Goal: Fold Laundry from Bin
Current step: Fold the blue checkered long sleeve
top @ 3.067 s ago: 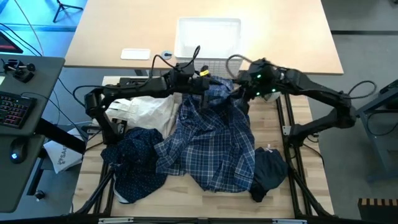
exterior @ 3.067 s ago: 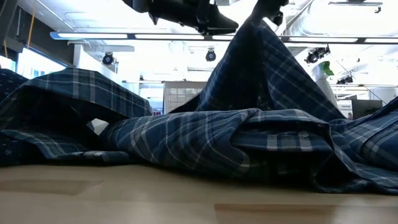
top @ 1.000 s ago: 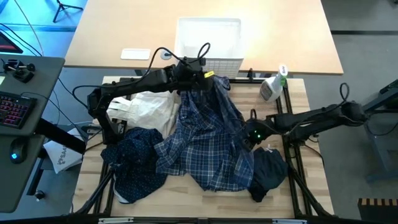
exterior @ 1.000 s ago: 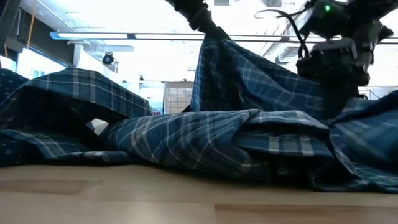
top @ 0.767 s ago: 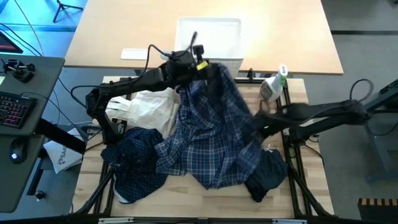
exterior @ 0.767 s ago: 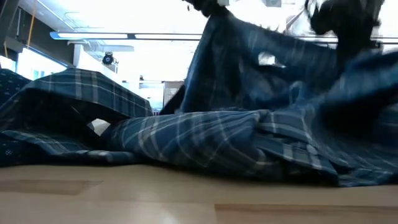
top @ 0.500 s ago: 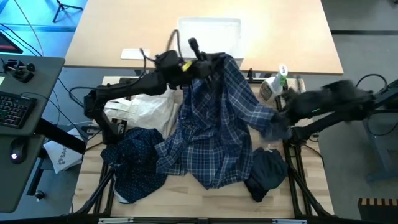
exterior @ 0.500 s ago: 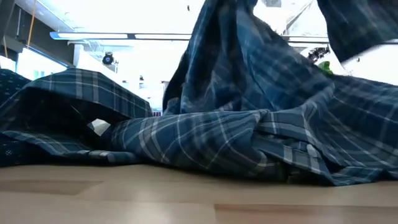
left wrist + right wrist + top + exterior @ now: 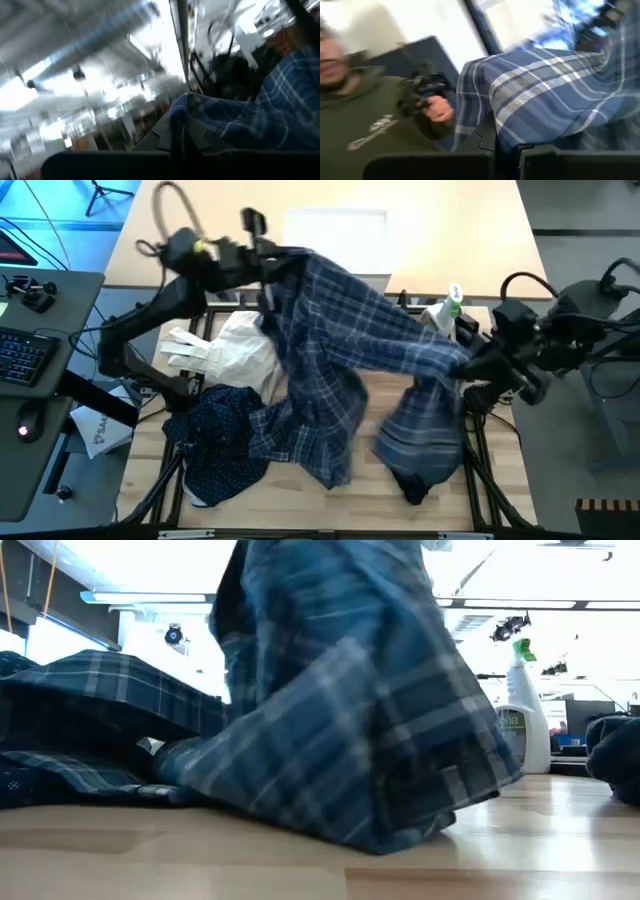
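Observation:
The blue-and-white plaid shirt (image 9: 350,340) is strung between my two grippers above the table. My left gripper (image 9: 268,262) is raised at the far left and shut on one end of it. My right gripper (image 9: 468,365) is at the right and shut on the other end. One flap (image 9: 420,430) hangs below the right gripper; the shirt's lower part (image 9: 310,440) lies on the table. The navy dotted shirt (image 9: 215,445) lies near left, and the dark navy piece (image 9: 415,485) peeks out near right. The white bin (image 9: 335,230) stands beyond the shirt. My left gripper pinches a bunched edge of the plaid shirt (image 9: 192,122) between its two fingers, high over the table's far left. The cloth runs from it toward the right gripper, fairly taut. My right gripper pinches a fold of the plaid cloth (image 9: 507,125) between its fingers. It comes in level from the table's right side. The cloth draws taut toward the left gripper, and a flap hangs slack below.
A cream-white cloth bag (image 9: 235,355) lies at the left under the left arm. A spray bottle (image 9: 445,315) stands at the far right of the mat. A person's hand (image 9: 439,109) holding a controller shows beyond the table.
My right gripper has shut on the plaid shirt's right part, then risen and pulled it toward the table's right edge. My left gripper has gone up and toward the far left. The shirt is lifted and spread between them; its lower part stays on the table.

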